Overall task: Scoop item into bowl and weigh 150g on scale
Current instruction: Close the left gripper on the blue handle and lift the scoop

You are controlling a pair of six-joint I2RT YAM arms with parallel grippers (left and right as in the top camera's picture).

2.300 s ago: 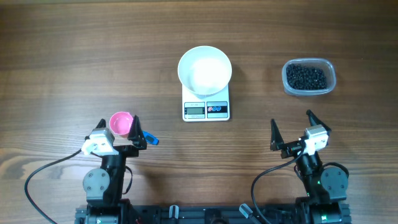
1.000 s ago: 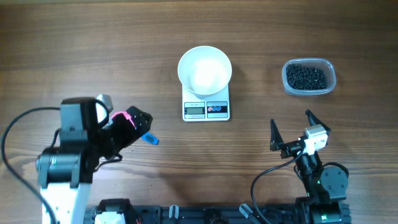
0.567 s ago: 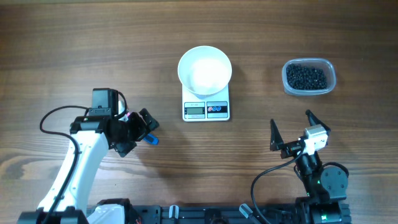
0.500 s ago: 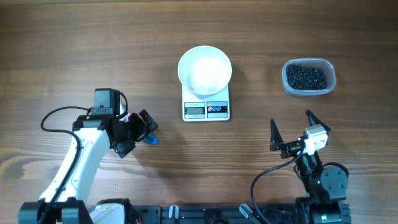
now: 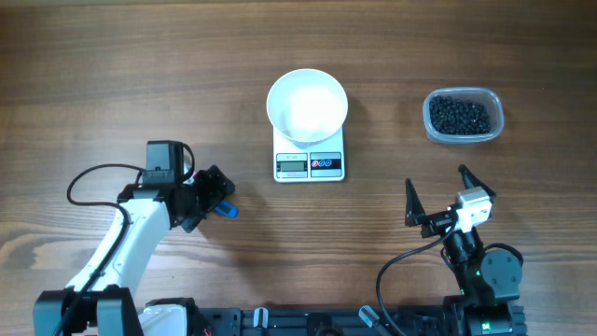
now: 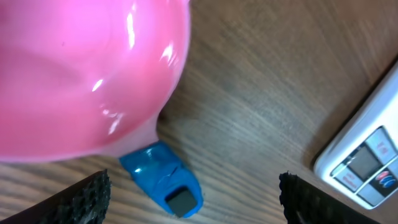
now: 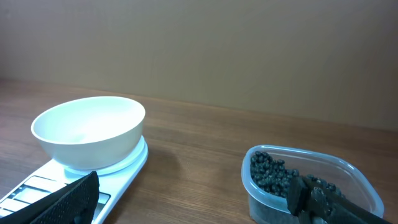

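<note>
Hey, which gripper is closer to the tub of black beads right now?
Right. The right gripper sits just on the robot's side of the clear tub holding the black beads. The left gripper is far across the table, past the scale, at the pink scoop.

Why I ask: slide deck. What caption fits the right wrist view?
White bowl on the scale, clear tub of black beads beside it, beyond the open right gripper.

The bench (image 5: 112, 75) is brown wood, its grain running side to side. A flat white scale (image 5: 309, 164) lies near the middle. A clear tub (image 5: 500, 117) stands well off to its right. Left of the scale, not touching it, a pink scoop (image 6: 81, 74) rests on the wood, blue handle (image 6: 165, 186) flat.
</note>
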